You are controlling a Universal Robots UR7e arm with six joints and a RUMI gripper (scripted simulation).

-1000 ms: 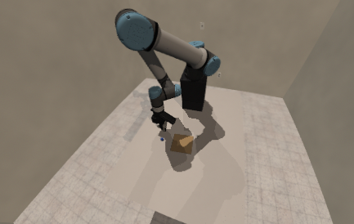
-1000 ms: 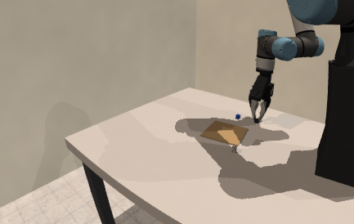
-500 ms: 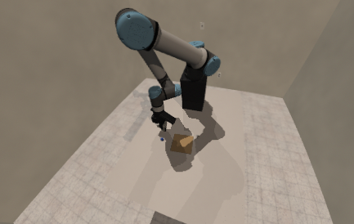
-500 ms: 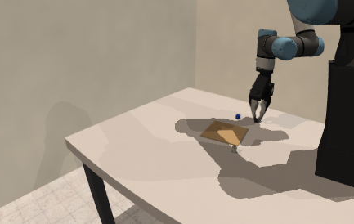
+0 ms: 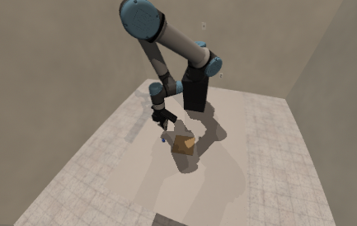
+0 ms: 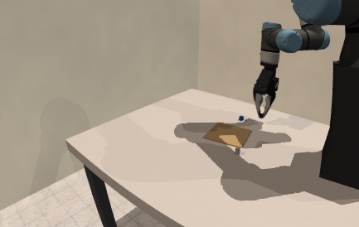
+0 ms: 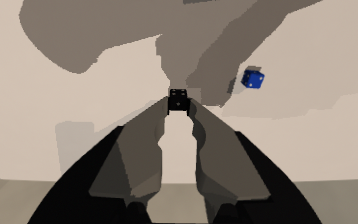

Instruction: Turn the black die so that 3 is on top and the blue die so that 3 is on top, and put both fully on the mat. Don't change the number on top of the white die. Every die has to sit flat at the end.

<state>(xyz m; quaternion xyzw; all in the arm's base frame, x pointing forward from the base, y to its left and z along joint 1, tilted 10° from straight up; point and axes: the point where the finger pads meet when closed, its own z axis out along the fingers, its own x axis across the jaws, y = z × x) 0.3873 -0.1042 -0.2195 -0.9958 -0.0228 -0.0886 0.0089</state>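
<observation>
Within gripper (image 5: 165,128) (image 6: 261,115) (image 7: 178,98), black die (image 7: 178,100), squared to the fingers (image 5: 165,124) (image 6: 258,103)

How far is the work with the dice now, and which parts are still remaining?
Nothing looks finished. In hand: the black die is pinched between the fingertips of the gripper, above the table. Left: turn and place it; the blue die also lies off the brown mat. The white die sits beside the mat; its top number is too small to read.

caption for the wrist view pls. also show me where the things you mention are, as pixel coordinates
Gripper (image 5: 165,127) (image 6: 261,115) (image 7: 178,98) pinching the black die (image 7: 178,100) at its fingertips, blue die (image 5: 163,140) (image 6: 241,118) (image 7: 253,79) off to one side.
</observation>
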